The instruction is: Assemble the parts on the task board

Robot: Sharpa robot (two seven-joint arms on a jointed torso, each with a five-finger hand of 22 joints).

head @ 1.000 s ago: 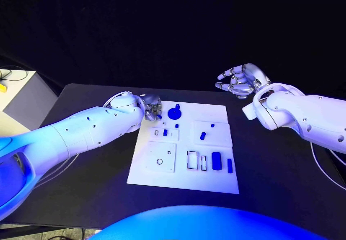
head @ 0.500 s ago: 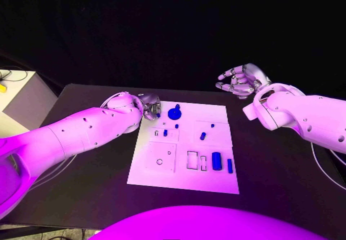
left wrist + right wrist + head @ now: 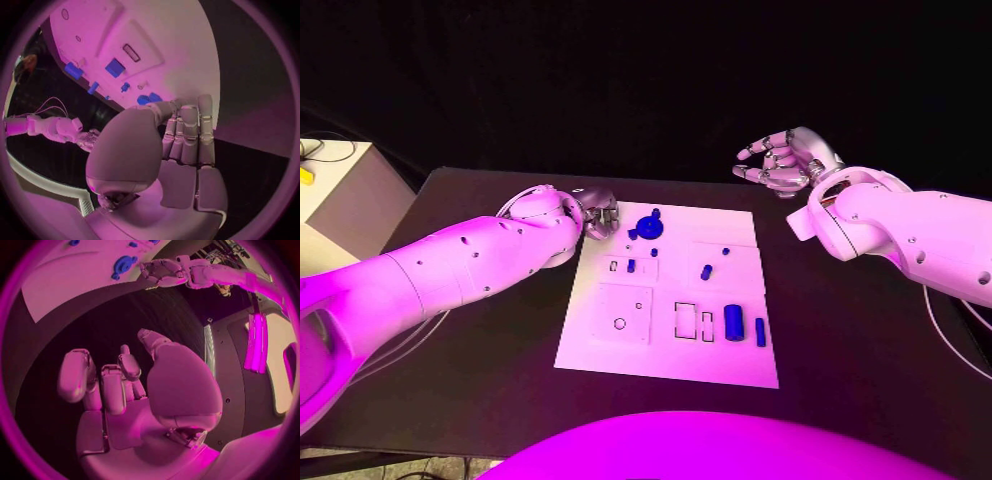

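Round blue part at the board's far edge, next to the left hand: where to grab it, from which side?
Probably the rim of the round blue part, pinched from above: it lies flat on the task board, showing no tall sides. The left hand is right beside it; the right hand hovers off the board.

Magenta light over the whole scene; room behind stays dark. The task board (image 3: 661, 360) is the brightest surface, the black table (image 3: 862, 340) dim, barely reflecting. Soft sheen along the top of the left arm (image 3: 459, 265), so light falls from above. Wrist views: board edges bend, circle rims darken.
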